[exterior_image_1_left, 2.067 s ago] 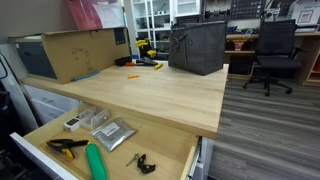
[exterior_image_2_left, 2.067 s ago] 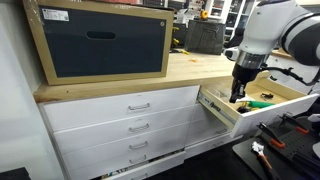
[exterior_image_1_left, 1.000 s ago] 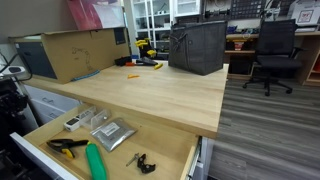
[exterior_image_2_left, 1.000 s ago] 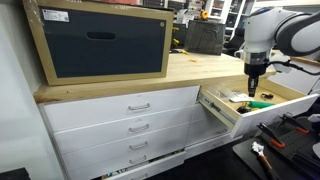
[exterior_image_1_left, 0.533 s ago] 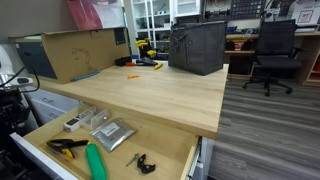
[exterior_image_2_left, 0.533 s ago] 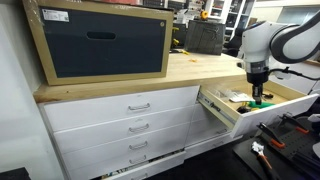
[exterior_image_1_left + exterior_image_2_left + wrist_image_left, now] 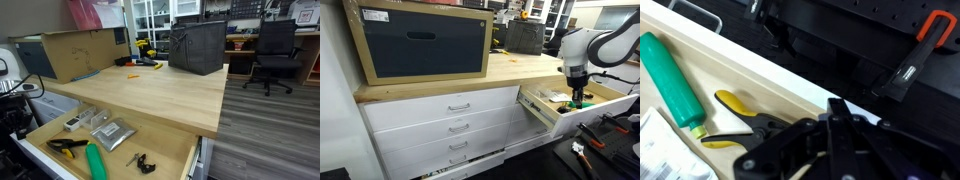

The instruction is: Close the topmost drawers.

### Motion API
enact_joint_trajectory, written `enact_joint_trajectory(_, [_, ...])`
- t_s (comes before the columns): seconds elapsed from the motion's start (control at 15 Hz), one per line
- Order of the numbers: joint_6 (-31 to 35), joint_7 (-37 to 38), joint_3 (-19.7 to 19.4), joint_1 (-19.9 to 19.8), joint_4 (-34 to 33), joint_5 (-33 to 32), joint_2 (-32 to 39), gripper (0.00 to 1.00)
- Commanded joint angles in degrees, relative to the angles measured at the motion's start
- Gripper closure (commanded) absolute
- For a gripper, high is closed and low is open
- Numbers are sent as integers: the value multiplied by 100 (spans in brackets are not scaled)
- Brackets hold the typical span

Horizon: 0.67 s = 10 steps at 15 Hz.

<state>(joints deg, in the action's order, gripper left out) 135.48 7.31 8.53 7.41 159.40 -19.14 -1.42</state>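
The topmost drawer (image 7: 176, 152) under the wooden worktop stands pulled far out; it also shows in an exterior view (image 7: 541, 108). It holds a green bottle (image 7: 95, 162), yellow-handled pliers (image 7: 64, 146) and a silver packet (image 7: 111, 132). My gripper (image 7: 578, 98) is shut and empty, low over the drawer near its outer front. In the wrist view my shut fingers (image 7: 838, 112) hang just past the drawer's white front edge (image 7: 760, 60), with the green bottle (image 7: 673, 82) and pliers (image 7: 742, 108) beside them. My arm (image 7: 12, 92) shows at the left edge of an exterior view.
A large cardboard box (image 7: 72, 52) and a dark bag (image 7: 197, 46) stand on the worktop (image 7: 160, 95). A white stack of drawers (image 7: 458, 128) sits beside the open one, its lowest slightly ajar. Tools lie on a black board. An office chair (image 7: 273, 50) stands behind.
My gripper has moved along the open drawer toward its outer front and come down lower. The drawer has not moved.
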Motion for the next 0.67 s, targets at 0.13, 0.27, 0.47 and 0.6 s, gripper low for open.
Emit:
enact_joint_trajectory(0.13, [75,-16,-162,-74,-4,8,362,100])
enact_joint_trajectory(0.27, [-23,-150,-137,-37,-38,147,322,100])
enact_joint_trajectory(0.47, [197,-25,-133,-28,-40,4,334,100])
enact_joint_trajectory(0.6, [227,-1,-124,-17,-40,-33,320,100])
